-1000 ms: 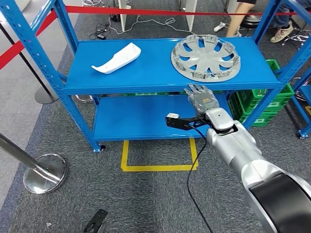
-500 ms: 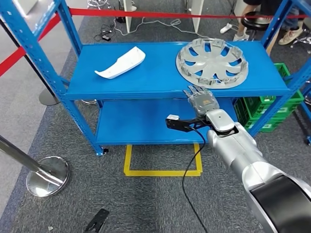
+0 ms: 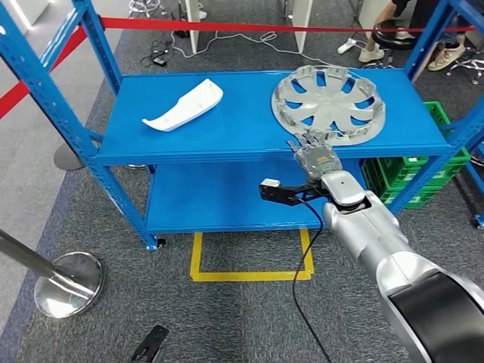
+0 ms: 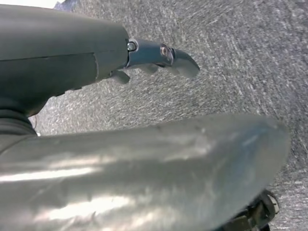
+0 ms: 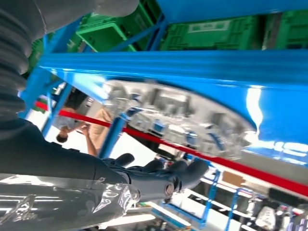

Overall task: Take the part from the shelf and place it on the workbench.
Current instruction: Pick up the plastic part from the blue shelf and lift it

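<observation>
Right hand (image 3: pixel 315 156) raised at front edge of blue shelf (image 3: pixel 240 128), fingers apart, grasping nothing, fingertips just short of silver hubcap (image 3: pixel 328 95). Hubcap flat on right side of top shelf; white curved panel (image 3: pixel 185 104) on left side, well apart. Left hand (image 4: pixel 160 54) over grey carpet, fingers extended, holding nothing.

So the hubcap (image 3: pixel 328 103) is lying flat on the right end of the blue shelf's (image 3: pixel 228 128) top level, silver-grey, round, spoked with cutouts, ribbed side facing up. It's sitting well apart from the white trim piece (image 3: pixel 184 105) on the left.
</observation>
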Robot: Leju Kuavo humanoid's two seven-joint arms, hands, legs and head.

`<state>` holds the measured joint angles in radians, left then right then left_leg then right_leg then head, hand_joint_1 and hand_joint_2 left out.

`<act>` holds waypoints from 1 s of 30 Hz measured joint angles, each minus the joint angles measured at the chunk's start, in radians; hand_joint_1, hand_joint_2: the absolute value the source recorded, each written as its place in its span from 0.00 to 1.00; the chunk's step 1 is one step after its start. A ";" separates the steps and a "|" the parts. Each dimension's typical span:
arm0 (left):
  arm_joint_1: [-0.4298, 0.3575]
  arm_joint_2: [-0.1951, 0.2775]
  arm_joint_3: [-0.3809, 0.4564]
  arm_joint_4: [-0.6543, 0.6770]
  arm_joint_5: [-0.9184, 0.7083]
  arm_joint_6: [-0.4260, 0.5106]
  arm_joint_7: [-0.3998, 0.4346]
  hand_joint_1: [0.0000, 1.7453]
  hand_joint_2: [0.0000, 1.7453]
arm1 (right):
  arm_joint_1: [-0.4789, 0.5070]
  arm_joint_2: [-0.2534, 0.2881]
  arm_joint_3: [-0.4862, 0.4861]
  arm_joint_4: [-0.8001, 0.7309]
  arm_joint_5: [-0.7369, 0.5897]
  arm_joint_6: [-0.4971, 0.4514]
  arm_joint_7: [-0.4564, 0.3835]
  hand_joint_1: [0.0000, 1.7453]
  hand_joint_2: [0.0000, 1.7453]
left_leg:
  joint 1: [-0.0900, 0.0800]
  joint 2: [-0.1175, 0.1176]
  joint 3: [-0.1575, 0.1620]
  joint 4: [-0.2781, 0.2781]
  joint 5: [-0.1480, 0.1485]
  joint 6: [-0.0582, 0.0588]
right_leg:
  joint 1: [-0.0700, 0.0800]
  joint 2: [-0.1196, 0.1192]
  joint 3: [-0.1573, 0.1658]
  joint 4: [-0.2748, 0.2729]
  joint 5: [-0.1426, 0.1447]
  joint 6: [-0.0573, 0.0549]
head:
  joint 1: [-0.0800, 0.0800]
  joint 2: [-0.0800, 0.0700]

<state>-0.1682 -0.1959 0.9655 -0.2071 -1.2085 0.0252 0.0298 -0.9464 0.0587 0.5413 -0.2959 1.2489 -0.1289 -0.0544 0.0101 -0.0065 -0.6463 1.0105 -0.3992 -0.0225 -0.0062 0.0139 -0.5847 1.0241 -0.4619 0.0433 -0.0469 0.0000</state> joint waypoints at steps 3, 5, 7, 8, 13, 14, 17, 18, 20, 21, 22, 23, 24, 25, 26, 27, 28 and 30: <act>0.001 0.000 0.000 0.000 0.000 0.000 0.000 0.00 0.00 | -0.002 0.000 0.000 -0.001 0.000 0.000 -0.002 0.00 1.00 | 0.002 -0.001 0.008 0.000 -0.010 0.022 | -0.002 -0.004 -0.014 0.036 -0.026 0.015 | 0.005 0.000; 0.000 0.000 0.000 0.000 0.000 0.000 0.000 0.00 0.00 | -0.003 0.000 0.000 -0.001 0.000 0.000 -0.003 0.00 1.00 | 0.002 -0.002 0.017 -0.001 -0.017 0.032 | -0.003 -0.006 -0.077 0.157 -0.074 0.020 | 0.010 0.000; 0.003 0.000 0.000 0.000 0.000 0.000 0.000 0.00 0.00 | 0.003 0.000 0.000 -0.001 0.000 0.000 -0.003 0.00 1.00 | 0.001 -0.003 0.027 0.000 -0.026 0.036 | -0.003 -0.006 -0.154 0.281 -0.104 0.021 | 0.012 0.000; 0.005 0.000 0.000 0.000 0.000 0.000 0.000 0.00 0.00 | 0.007 0.000 0.000 -0.001 0.000 0.001 -0.003 0.00 1.00 | 0.000 -0.005 0.033 0.000 -0.031 0.036 | -0.002 -0.006 -0.174 0.298 -0.090 0.019 | 0.013 0.000; 0.006 0.000 0.000 0.000 0.000 0.000 0.000 0.00 0.00 | 0.004 -0.001 0.000 -0.001 -0.001 0.001 -0.003 0.00 1.00 | -0.004 -0.009 0.074 0.000 -0.064 0.021 | 0.004 -0.006 -0.086 0.039 0.083 -0.001 | 0.014 0.000; 0.006 0.000 0.000 0.000 0.000 0.000 0.000 0.00 0.00 | 0.004 -0.001 0.000 -0.001 -0.001 0.001 -0.003 0.00 1.00 | -0.005 -0.009 0.075 -0.001 -0.066 0.016 | 0.006 -0.005 -0.076 0.022 0.078 -0.004 | 0.013 0.000; 0.005 0.000 0.000 0.000 0.000 0.000 0.002 0.00 0.00 | 0.004 -0.002 0.000 -0.001 0.000 0.001 -0.003 0.00 1.00 | -0.004 -0.007 0.077 -0.003 -0.074 0.000 | 0.005 -0.004 -0.066 0.008 0.063 -0.016 | 0.011 0.000; 0.004 0.000 0.000 0.000 0.000 0.000 0.003 0.00 0.00 | 0.003 -0.002 0.000 -0.001 0.000 0.002 -0.003 0.00 1.00 | -0.005 -0.006 0.070 0.014 -0.085 -0.006 | 0.003 -0.004 -0.062 0.005 0.061 -0.022 | 0.009 0.000; 0.003 0.000 0.000 0.000 0.000 0.000 0.004 0.00 0.00 | 0.001 -0.002 0.000 -0.002 -0.001 0.002 -0.003 0.00 1.00 | -0.004 -0.004 0.019 0.114 -0.132 -0.014 | -0.002 -0.004 -0.052 0.001 0.055 -0.032 | 0.005 0.000; 0.004 0.000 0.000 0.000 0.000 0.000 0.004 0.00 0.00 | 0.003 -0.002 0.000 -0.002 -0.001 0.003 -0.004 0.00 1.00 | -0.004 -0.004 -0.022 0.184 -0.158 -0.017 | -0.002 -0.004 -0.049 0.001 0.051 -0.034 | 0.004 0.000; 0.005 0.000 0.000 0.000 0.000 0.000 0.005 0.00 0.00 | 0.007 -0.002 0.000 -0.002 -0.001 0.003 -0.005 0.00 1.00 | -0.003 -0.004 -0.061 0.244 -0.174 -0.019 | -0.002 -0.003 -0.045 0.002 0.047 -0.035 | 0.003 0.000; 0.006 0.000 0.000 0.000 0.000 0.000 0.005 0.00 0.00 | 0.011 -0.002 0.000 -0.002 -0.001 0.003 -0.005 0.00 1.00 | -0.003 -0.004 -0.088 0.276 -0.169 -0.019 | -0.002 -0.003 -0.040 0.002 0.042 -0.035 | 0.003 0.000; 0.007 0.000 0.000 0.000 0.000 0.000 0.006 0.00 0.00 | 0.013 -0.002 0.000 -0.002 -0.001 0.004 -0.006 0.00 1.00 | -0.003 -0.004 -0.096 0.272 -0.143 -0.019 | -0.002 -0.003 -0.032 0.002 0.037 -0.034 | 0.003 0.000; 0.008 0.001 0.000 0.000 0.000 0.000 0.006 0.00 0.00 | 0.014 -0.002 0.000 -0.002 -0.001 0.004 -0.006 0.00 1.00 | -0.003 -0.003 -0.086 0.230 -0.100 -0.018 | -0.003 -0.002 -0.023 0.002 0.031 -0.033 | 0.003 0.000; 0.008 0.001 0.000 0.000 0.000 0.000 0.006 0.00 0.00 | 0.013 -0.002 0.000 -0.002 -0.001 0.004 -0.006 0.00 1.00 | -0.003 -0.002 -0.062 0.165 -0.049 -0.017 | -0.003 -0.002 -0.014 0.002 0.024 -0.030 | 0.003 0.000; 0.007 0.001 0.000 0.001 0.000 0.000 0.006 0.00 0.00 | 0.011 -0.002 0.000 -0.002 -0.001 0.004 -0.006 0.00 1.00 | -0.003 0.000 -0.034 0.098 -0.012 -0.016 | -0.001 -0.001 -0.006 0.003 0.017 -0.025 | 0.003 0.000; 0.006 0.001 0.000 0.001 0.000 -0.001 0.006 0.00 0.00 | 0.009 -0.002 0.000 -0.002 -0.001 0.004 -0.006 0.00 1.00 | -0.003 0.001 -0.011 0.043 0.008 -0.012 | 0.001 -0.001 -0.001 0.004 0.011 -0.021 | 0.003 0.000; 0.005 0.001 0.000 0.001 0.000 -0.001 0.006 0.00 0.00 | 0.005 -0.002 0.000 -0.002 -0.001 0.005 -0.006 0.00 1.00 | -0.005 0.002 0.010 -0.001 0.002 0.000 | 0.005 0.000 0.003 0.002 0.003 -0.011 | 0.004 0.000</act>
<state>-0.1635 -0.1952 0.9659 -0.2060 -1.2085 0.0244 0.0355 -0.9411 0.0565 0.5409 -0.2976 1.2480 -0.1244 -0.0599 0.0046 -0.0043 -0.6367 1.0094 -0.3967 -0.0229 -0.0014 0.0138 -0.5814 1.0258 -0.4591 0.0320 -0.0430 0.0000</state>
